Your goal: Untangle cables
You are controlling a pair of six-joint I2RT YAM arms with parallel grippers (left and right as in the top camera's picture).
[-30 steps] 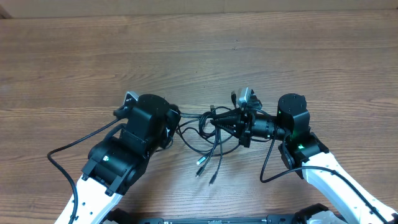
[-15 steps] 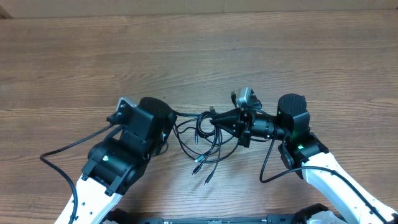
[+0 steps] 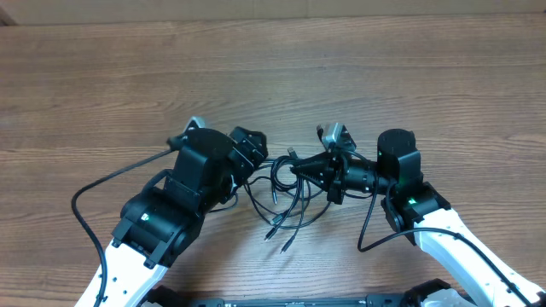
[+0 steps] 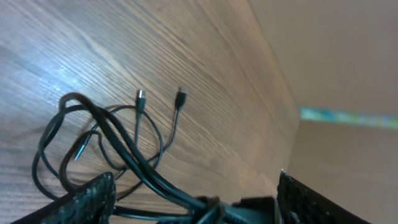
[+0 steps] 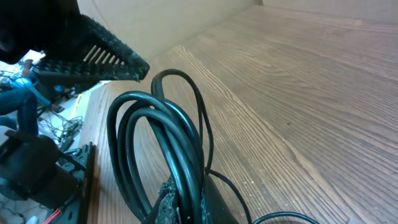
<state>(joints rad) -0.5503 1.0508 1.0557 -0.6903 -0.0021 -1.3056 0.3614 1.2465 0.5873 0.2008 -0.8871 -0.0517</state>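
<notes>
Cables point(image 3: 280, 181): thin, black, looped in tangled bundle; plug ends splayed loose.

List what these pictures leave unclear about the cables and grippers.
- Overhead: how many cables there are and which crosses which; too thin and tangled.
- Overhead: left gripper fingertips, lost against its own black body.
- Right wrist: where the right gripper pinches, cut off by the bottom edge.
- Left wrist: the cables' lower run, cut off by the bottom edge.
</notes>
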